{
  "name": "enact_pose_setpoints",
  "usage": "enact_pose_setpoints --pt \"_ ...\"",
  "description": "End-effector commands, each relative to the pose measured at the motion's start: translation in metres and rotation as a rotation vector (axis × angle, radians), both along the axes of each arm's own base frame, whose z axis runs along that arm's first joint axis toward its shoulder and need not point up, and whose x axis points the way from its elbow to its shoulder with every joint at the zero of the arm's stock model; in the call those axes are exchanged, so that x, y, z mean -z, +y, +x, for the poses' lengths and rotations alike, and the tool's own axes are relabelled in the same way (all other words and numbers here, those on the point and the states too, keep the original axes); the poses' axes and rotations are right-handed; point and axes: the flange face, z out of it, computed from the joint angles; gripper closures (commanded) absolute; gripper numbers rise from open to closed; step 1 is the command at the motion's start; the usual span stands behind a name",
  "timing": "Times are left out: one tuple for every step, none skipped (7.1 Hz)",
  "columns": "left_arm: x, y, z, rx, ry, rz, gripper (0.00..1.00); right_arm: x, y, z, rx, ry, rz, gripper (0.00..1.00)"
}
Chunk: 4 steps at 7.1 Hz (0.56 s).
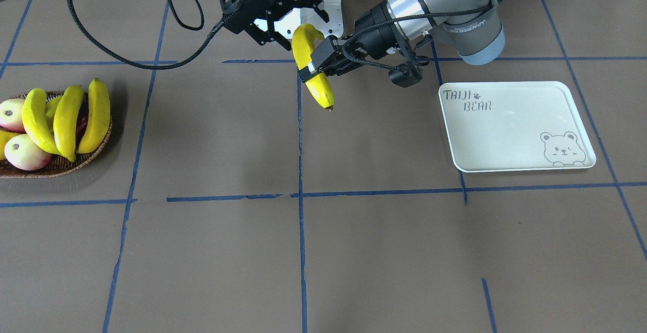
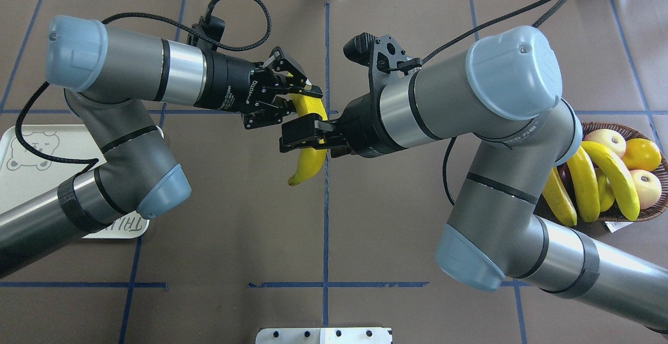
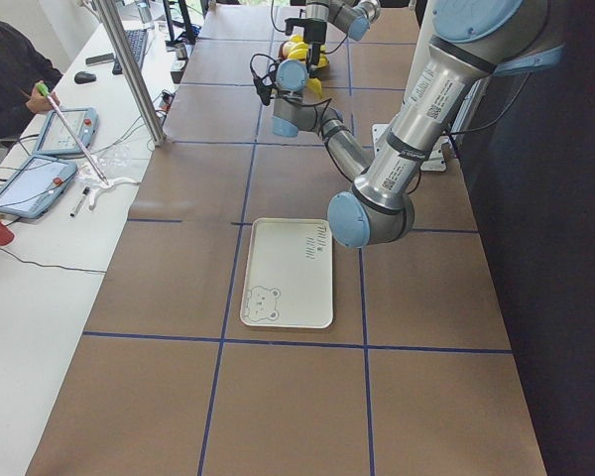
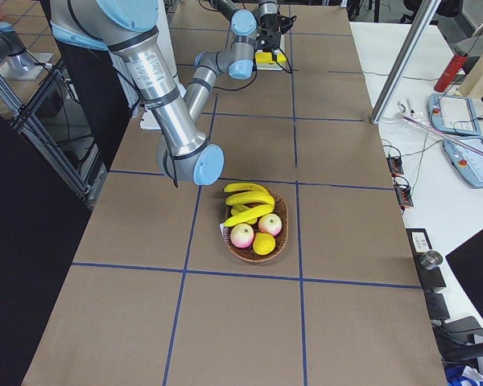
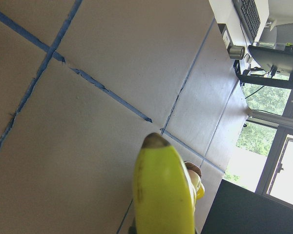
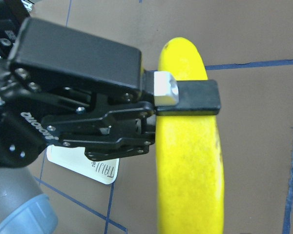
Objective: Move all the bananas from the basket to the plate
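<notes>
A yellow banana (image 1: 319, 89) hangs in the air over the middle of the table. My left gripper (image 1: 314, 66) is shut on one end of the banana (image 6: 190, 161), with one finger pad (image 6: 200, 95) lying across it. My right gripper (image 1: 305, 31) is opening around the banana's middle. Three more bananas (image 1: 68, 121) lie in the brown wicker basket (image 1: 60, 169), which is also seen in the overhead view (image 2: 626, 217). The cream plate (image 1: 510, 121) with the bear drawing holds nothing, and my left arm covers part of the plate (image 2: 21, 177).
Pink-yellow round fruits (image 1: 25, 153) and an orange fruit (image 2: 642, 153) share the basket. A white mounting plate (image 1: 331, 4) lies at the robot's base. Blue tape lines (image 1: 301, 222) cross the brown table. A person sits at a side table with tablets (image 3: 64, 129).
</notes>
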Motion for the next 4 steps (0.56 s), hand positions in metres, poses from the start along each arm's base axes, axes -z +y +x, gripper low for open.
enact_pose_setpoints --pt "-0.0781 -0.0389 -0.0612 -0.196 -0.243 0.053 1.0 -0.0368 0.0075 0.0999 -0.058 -0.023 -0.042 0.0" --pt "-0.0758 -0.0381 -0.0617 -0.199 -0.241 0.055 1.0 -0.0398 0.0076 0.0997 -0.057 -0.018 -0.046 0.0" --pt "-0.0788 -0.0398 -0.0602 -0.202 -0.245 0.052 1.0 -0.0398 0.0078 0.0997 -0.056 -0.018 -0.046 0.0" --pt "-0.0812 -0.0401 -0.06 -0.201 -0.248 0.049 1.0 -0.0397 0.0077 0.0998 -0.057 -0.019 -0.045 0.0"
